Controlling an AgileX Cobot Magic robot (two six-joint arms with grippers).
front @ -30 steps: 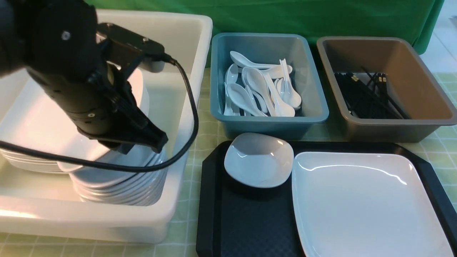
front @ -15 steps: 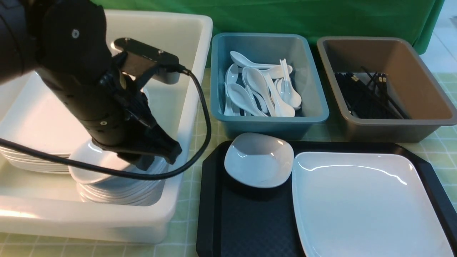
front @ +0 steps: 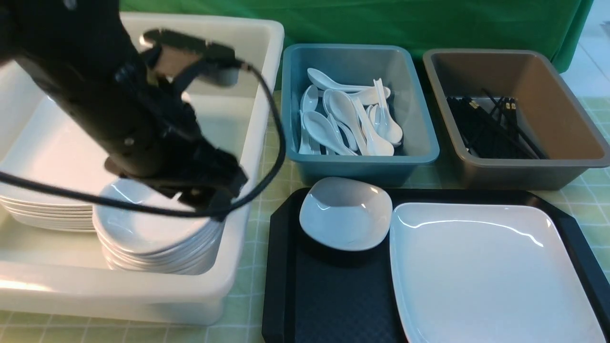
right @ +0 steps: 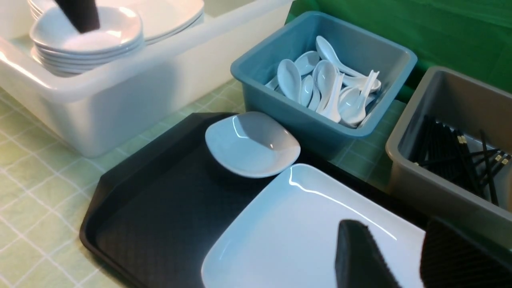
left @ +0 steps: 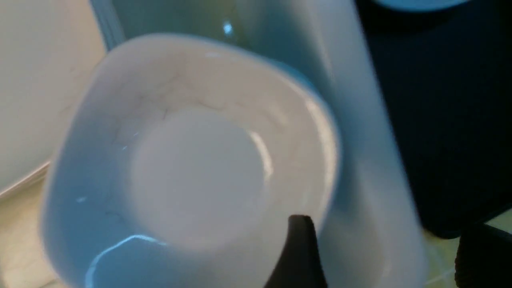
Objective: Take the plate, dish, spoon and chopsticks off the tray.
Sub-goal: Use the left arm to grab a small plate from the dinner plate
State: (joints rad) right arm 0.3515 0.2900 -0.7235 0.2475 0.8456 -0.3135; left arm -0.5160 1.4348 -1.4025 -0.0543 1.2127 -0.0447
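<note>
The black tray [front: 329, 295] holds a small white dish [front: 345, 214] at its far left and the large square plate [front: 486, 276] on its right. No spoon or chopsticks lie on the tray. My left gripper [front: 219, 202] is open and empty, over the right edge of a stack of small dishes [front: 143, 228] in the white tub. In the left wrist view its fingers [left: 300, 248] straddle the tub wall beside the top dish [left: 192, 160]. My right gripper [right: 400, 252] is open and empty, held well above the height of the plate; it is out of the front view.
The white tub [front: 257, 119] at the left also holds a stack of large plates [front: 43, 209]. A teal bin [front: 362, 164] of white spoons and a brown bin [front: 524, 174] of black chopsticks stand behind the tray. My left arm's cable hangs over the tub.
My left gripper lowered a small dish from a tilt onto the stack in the tub, let it go, and shifted right. The tray's contents have not moved.
</note>
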